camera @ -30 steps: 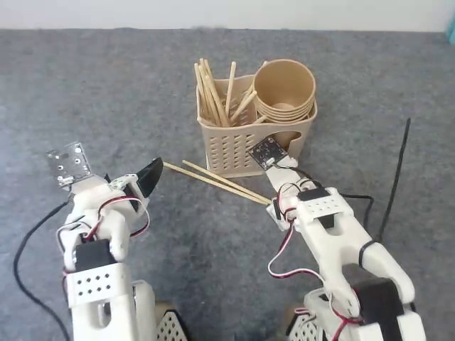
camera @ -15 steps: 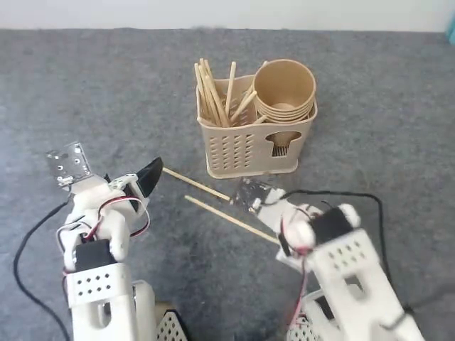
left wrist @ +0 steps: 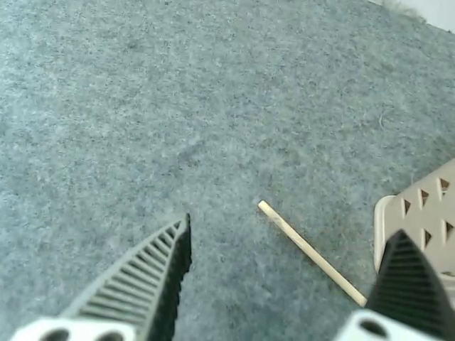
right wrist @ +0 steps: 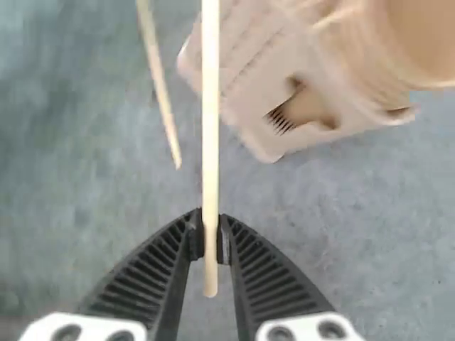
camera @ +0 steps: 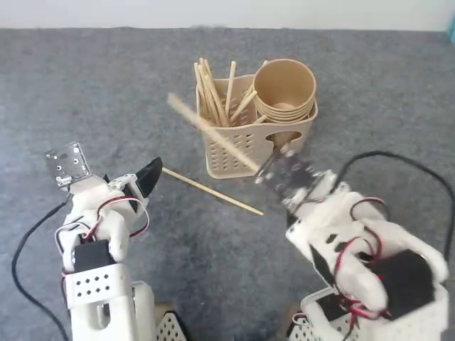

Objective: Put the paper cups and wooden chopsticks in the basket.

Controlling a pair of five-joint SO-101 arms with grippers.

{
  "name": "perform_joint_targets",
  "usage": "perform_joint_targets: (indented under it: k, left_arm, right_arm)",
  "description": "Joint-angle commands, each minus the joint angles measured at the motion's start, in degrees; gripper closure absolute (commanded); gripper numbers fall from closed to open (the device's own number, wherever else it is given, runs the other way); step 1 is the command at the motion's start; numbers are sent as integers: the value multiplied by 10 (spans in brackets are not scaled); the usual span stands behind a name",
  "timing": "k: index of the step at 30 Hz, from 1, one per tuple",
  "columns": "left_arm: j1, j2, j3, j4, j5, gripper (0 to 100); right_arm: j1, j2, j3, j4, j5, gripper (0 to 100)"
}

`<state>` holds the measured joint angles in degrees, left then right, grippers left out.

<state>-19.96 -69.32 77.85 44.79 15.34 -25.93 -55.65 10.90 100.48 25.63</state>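
the right pincer (right wrist: pixel 206 245) is clamped on a thin, stiff, light wooden chopstick (right wrist: pixel 210 142) near its end, slanting up before the perforated basket (camera: pixel 242 153); held so off-centre, it may pivot. a second chopstick (camera: pixel 213 190) lies on the fuzzy grey tabletop (camera: pixel 106 92) just before the basket, and the left pincer (left wrist: pixel 291 227) gapes empty near it.

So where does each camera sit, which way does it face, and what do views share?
High view: fixed, looking down on the table; both arms, basket, held chopstick.
Left wrist view: on the left wrist, facing down past the open left gripper at the lying chopstick.
Right wrist view: on the right wrist, along the right gripper, shut on the held chopstick, toward the basket.
Shared: all three show the lying chopstick and basket.
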Motion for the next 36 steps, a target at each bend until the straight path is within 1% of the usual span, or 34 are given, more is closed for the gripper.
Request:
perform_joint_targets:
  k: [1,3,4,6,8,13,15,18,20,22,23,26,28,33,35,36]
  left_arm:
    - [-4,2,-2,-17,6,611]
    - [-4,2,-1,-17,6,611]
    - [-4,2,-1,-17,6,611]
    - [-4,2,-1,-17,6,611]
    - [-4,2,-1,-17,6,611]
    - [-4,2,-1,-17,7,611]
    - [-4,2,-2,-17,8,611]
    - [-4,3,-3,-17,13,611]
    - [-4,5,-7,-17,38,611]
    - [-4,6,-13,-14,47,611]
    - [-4,6,-13,-14,47,611]
    - [-4,6,-12,-16,47,611]
    - [-4,6,-12,-16,47,611]
    - [-4,6,-12,-16,47,611]
    - [-4,6,-12,-16,47,611]
    - [-4,6,-12,-16,48,611]
  right_arm:
    - [29,29,-86,-26,-139,991]
    - [34,38,-79,-56,-192,991]
    - [33,42,-65,-64,-204,991]
    - [30,46,-16,-73,-207,991]
    - [10,44,49,-73,-202,991]
    - [1,42,253,-77,-151,991]
    - [1,42,323,-86,-116,991]
    - [18,42,380,-104,-21,991]
    - [44,42,393,-106,45,991]
    - [56,42,396,-109,85,991]
    - [62,42,396,-115,89,991]
    - [83,25,396,-167,69,991]
    - [83,-4,398,-188,71,991]
    - [-8,-64,462,-191,178,991]
    - [-35,-70,498,-194,189,991]
    - [-36,-70,514,-196,190,991]
